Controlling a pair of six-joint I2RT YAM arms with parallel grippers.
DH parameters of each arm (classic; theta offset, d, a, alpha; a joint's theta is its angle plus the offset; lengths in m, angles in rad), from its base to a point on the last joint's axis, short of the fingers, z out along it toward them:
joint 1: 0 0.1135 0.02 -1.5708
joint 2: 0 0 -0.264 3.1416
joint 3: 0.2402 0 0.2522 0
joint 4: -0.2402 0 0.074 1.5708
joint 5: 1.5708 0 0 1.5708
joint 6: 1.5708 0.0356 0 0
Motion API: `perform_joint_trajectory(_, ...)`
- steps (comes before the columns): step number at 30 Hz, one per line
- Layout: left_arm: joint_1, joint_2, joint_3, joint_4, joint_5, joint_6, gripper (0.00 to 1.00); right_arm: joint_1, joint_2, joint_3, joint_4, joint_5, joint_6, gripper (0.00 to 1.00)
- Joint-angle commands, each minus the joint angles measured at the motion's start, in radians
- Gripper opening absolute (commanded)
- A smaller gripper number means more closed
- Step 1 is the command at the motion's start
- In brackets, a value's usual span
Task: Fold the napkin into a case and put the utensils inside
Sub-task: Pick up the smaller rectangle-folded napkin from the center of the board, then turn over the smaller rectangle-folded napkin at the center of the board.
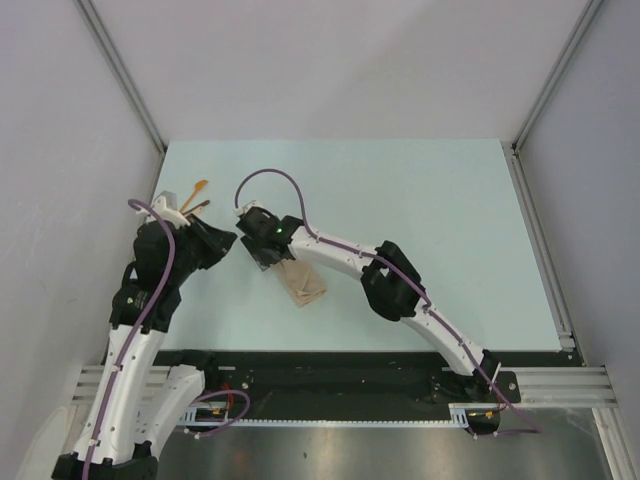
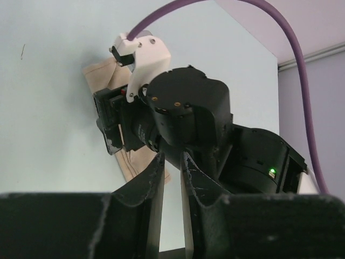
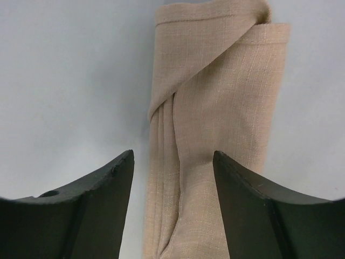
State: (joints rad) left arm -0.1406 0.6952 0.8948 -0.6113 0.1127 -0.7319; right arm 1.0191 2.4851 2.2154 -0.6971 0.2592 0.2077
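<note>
We see a pale mint table (image 1: 420,220), plain and flat. The case (image 1: 303,285), a narrow folded beige cloth, lies on it left of centre, slightly angled. The utensils lie well apart from it near the far left edge: an orange-tan spoon (image 1: 200,187) with a darker brown piece (image 1: 198,207) just beside it.

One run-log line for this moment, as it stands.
stage: beige cloth napkin folded into narrow case | right gripper: jaws open over it | left gripper: jaws barely parted, empty | slim orange and brown utensils: uninserted, far left
</note>
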Motion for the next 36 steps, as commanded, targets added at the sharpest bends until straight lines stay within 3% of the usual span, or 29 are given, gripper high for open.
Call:
perform_joint_trajectory(1, 0.006, -0.022, 0.01, -0.005, 0.019, 0.028, 0.22, 0.018, 0.073, 0.142, -0.127, 0.13, -0.019, 0.65)
perform_joint_trajectory(9, 0.006, -0.043, 0.016, -0.015, 0.004, 0.022, 0.22, 0.039, 0.109, 0.156, -0.15, 0.229, -0.042, 0.59)
perform_joint_trajectory(16, 0.006, -0.074, 0.038, -0.037, -0.024, 0.016, 0.22, 0.049, 0.152, 0.208, -0.18, 0.238, -0.048, 0.47)
perform_joint_trajectory(24, 0.006, -0.094, 0.053, -0.07, -0.097, 0.011, 0.24, 0.053, 0.189, 0.225, -0.167, 0.199, -0.047, 0.23)
perform_joint_trajectory(27, 0.006, -0.083, 0.065, -0.12, -0.188, -0.015, 0.26, 0.053, 0.183, 0.218, -0.148, 0.21, -0.042, 0.08)
perform_joint_trajectory(29, 0.006, -0.072, 0.082, -0.149, -0.263, -0.034, 0.29, 0.053, 0.149, 0.202, -0.121, 0.207, -0.033, 0.01)
perform_joint_trajectory(32, 0.007, -0.045, 0.101, -0.183, -0.332, -0.041, 0.36, 0.055, 0.049, 0.103, -0.036, 0.219, -0.015, 0.0)
perform_joint_trajectory(36, 0.01, -0.014, 0.113, -0.194, -0.406, -0.02, 0.37, 0.039, -0.116, -0.081, 0.112, 0.19, 0.034, 0.0)
